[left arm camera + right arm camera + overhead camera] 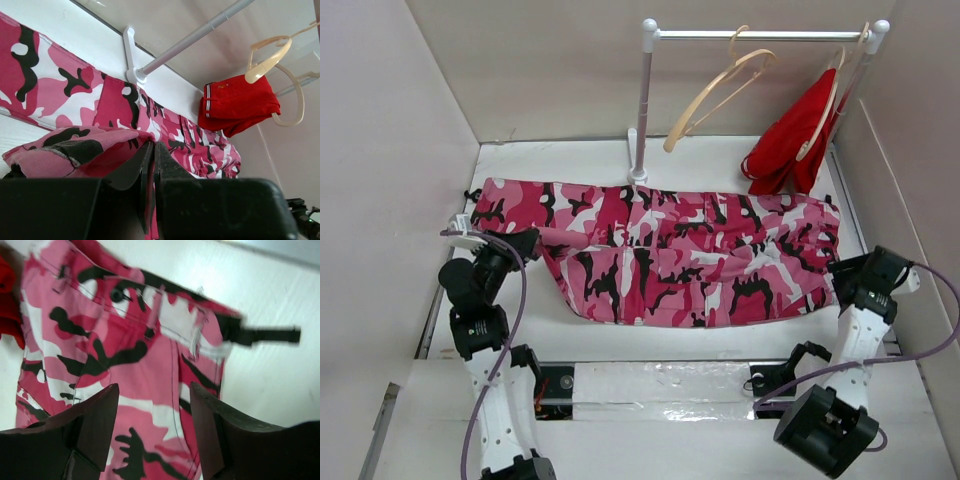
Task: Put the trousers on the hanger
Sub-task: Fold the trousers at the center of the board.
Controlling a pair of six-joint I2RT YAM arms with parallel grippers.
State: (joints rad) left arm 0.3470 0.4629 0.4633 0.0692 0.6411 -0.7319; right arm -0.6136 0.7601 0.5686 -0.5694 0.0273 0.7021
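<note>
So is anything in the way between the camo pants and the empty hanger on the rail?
Nothing visible blocks it. The trousers lie spread on the table, and the hanger hangs free above and behind them. The rack's post stands to the hanger's left, the red garment to its right.

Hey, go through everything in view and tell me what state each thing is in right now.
trousers: lying on the table, not on the hanger.
hanger: empty, hung on the rail.
red garment: hung on the other hanger.
left gripper: shut on the trousers.
right gripper: open over the trousers, holding nothing.
</note>
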